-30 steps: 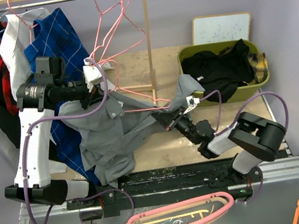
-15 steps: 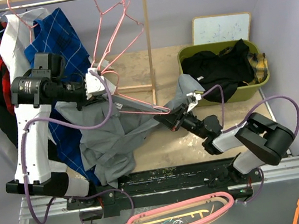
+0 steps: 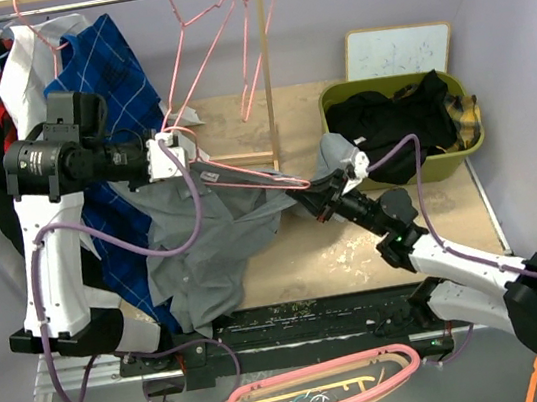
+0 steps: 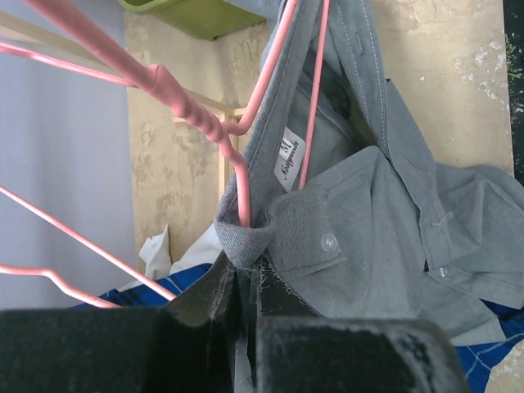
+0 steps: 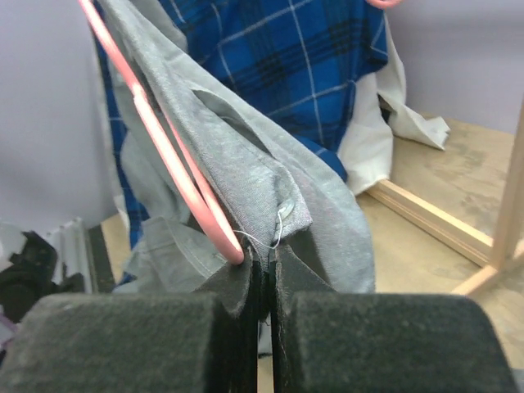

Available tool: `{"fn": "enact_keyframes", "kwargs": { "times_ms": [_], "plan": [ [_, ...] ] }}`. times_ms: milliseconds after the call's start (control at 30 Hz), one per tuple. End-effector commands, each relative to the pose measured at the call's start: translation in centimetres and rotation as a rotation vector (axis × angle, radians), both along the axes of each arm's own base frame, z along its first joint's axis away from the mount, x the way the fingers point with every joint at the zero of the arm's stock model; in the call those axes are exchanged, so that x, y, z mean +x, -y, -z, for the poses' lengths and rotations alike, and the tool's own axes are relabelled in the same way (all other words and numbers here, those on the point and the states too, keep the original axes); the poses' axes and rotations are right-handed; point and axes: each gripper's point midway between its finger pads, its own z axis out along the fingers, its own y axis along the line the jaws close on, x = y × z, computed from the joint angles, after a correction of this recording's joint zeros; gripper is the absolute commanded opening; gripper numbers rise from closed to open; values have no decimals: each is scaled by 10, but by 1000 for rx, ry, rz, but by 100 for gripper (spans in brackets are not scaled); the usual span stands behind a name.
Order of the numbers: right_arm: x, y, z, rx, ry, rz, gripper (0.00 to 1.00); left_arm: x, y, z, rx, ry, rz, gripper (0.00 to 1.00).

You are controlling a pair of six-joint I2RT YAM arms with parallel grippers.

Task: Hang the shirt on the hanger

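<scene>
"Two arms are reaching inward in the top view, left gripper (image 3: 173,158) and right gripper (image 3: 320,193) each pinching the shirt (image 3: 224,238), which is hanging stretched between them with the hanger (image 3: 244,172) along its upper edge. Wrist cams adding anything?"

"Yeah. Left wrist is showing fingers closing on the collar just below the size label (image 4: 288,155). Right wrist is showing cloth getting squeezed right beside the hanger, blue checked shirt (image 5: 278,57) behind."

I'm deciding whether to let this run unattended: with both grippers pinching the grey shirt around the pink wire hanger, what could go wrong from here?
1. The right gripper pinches only a narrow fold of the soft grey button-up shirt beside the thin pink wire hanger; it might slip free.
2. The left gripper clamps the collar close under other pink wire hangers on the rail; lifting could snag them.
</scene>
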Motion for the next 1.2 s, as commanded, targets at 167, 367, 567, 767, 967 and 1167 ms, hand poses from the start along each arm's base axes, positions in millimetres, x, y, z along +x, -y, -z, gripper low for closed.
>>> {"fn": "enact_keyframes", "kwargs": {
  "times_ms": [167,367,567,767,967,1167],
  "plan": [
    [31,36,49,-319,-159,218,0,22,-43,4,206,140,-102,0],
    [22,39,48,-381,-262,212,62,16,-37,28,188,52,-77,0],
    [5,75,9,-179,-240,348,100,10,-36,40,184,11,-70,0],
    [-48,34,-70,-37,134,-15,100,0,-34,58,204,-37,-47,0],
    [-23,-26,-63,-101,131,-233,100,-10,-24,69,191,-80,-16,0],
    [-9,-58,-67,-141,135,-341,88,-13,-23,75,189,-105,-13,0]
  ]
}}
